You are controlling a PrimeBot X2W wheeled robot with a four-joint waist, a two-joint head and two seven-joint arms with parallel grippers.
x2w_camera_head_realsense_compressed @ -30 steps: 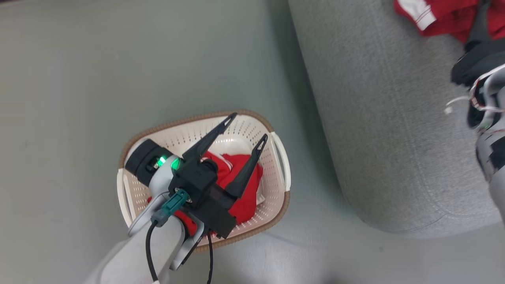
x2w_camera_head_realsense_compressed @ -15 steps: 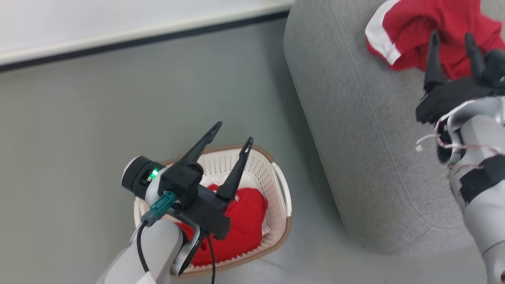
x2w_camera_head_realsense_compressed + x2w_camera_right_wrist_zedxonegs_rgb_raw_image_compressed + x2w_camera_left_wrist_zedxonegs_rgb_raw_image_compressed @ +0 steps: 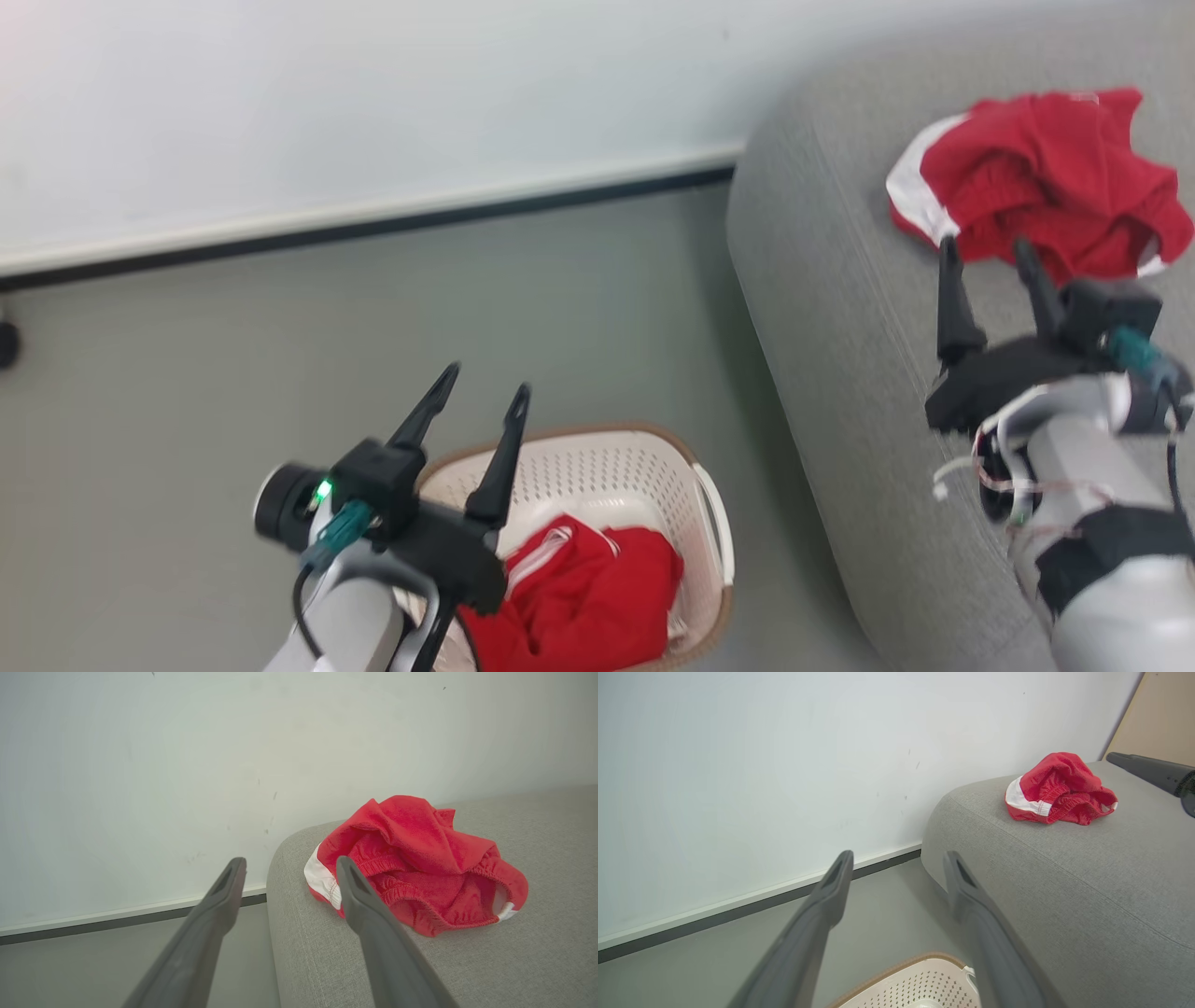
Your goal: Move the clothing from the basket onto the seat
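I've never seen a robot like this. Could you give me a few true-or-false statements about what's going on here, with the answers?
A red garment lies on the grey sofa. True.
The basket is empty. False: a second red garment lies in it.
The left gripper has its fingers open, holding nothing. True.
The right gripper is clutching clothing. False: its fingers are open and hold nothing.
The basket stands on the sofa. False: it stands on the floor beside the sofa.
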